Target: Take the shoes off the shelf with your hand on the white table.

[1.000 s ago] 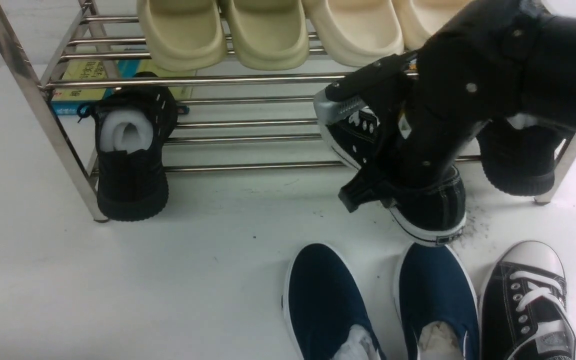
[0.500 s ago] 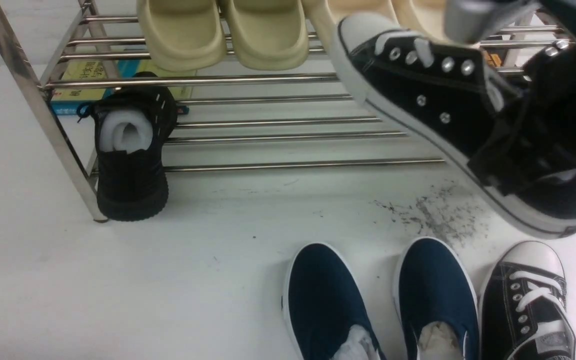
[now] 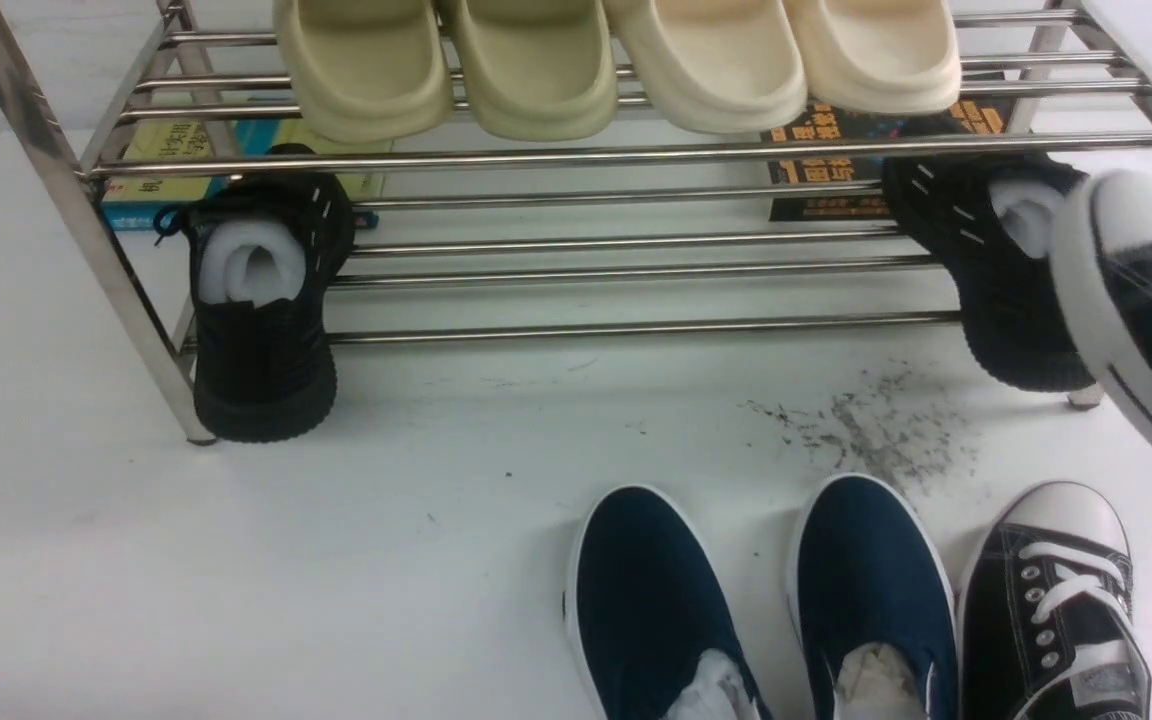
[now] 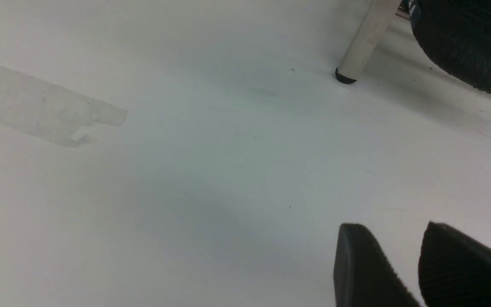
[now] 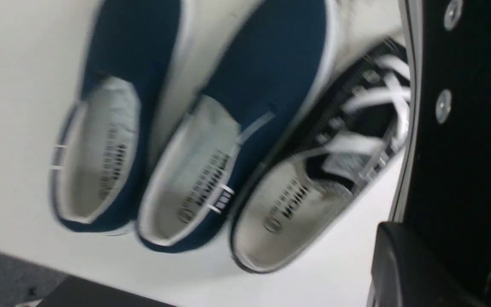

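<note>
One black canvas sneaker with a white toe cap hangs tilted in the air at the right edge of the front view, in front of the chrome shelf. In the right wrist view my right gripper is shut on this sneaker; one black finger presses its side and the other is hidden. Its mate stands on the white table at the front right. My left gripper is open, empty and low over the table. The right arm does not show in the front view.
Two navy slip-ons stand left of the mate. All-black knit sneakers sit on the lower tier at the left and right. Cream slippers fill the top tier. Books lie behind. A shelf leg stands ahead of my left gripper.
My right gripper has lifted the canvas sneaker off the lower tier and carried it up and to the right, mostly out of the front view. The arm has left that view.
</note>
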You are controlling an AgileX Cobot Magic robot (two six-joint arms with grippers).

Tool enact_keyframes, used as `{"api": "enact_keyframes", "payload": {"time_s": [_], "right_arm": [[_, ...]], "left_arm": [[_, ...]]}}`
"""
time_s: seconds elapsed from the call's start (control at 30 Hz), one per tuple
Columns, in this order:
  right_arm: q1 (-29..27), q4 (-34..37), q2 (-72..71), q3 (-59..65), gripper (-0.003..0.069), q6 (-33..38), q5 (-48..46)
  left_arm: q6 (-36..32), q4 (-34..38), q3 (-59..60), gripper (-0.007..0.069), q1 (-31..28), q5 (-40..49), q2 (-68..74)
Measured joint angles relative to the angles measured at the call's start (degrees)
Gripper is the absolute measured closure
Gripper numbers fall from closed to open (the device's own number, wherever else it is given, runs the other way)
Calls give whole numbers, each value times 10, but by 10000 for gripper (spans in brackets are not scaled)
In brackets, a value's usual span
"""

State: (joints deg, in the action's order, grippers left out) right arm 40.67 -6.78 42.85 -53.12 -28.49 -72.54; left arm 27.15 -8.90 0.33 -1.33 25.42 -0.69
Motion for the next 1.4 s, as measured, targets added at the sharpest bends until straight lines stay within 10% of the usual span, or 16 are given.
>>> {"api": "enact_keyframes", "payload": {"time_s": [0.53,1.03,1.4], "right_arm": [[0,-120,31,235,635,-294,91],[-73,-133,237,235,627,-353,242],[-93,-73,287,235,611,-241,305]], "left_arm": [[0,0,0,385,0,0,0],[0,0,0,385,0,0,0],[0,0,0,385,0,0,0]]}}
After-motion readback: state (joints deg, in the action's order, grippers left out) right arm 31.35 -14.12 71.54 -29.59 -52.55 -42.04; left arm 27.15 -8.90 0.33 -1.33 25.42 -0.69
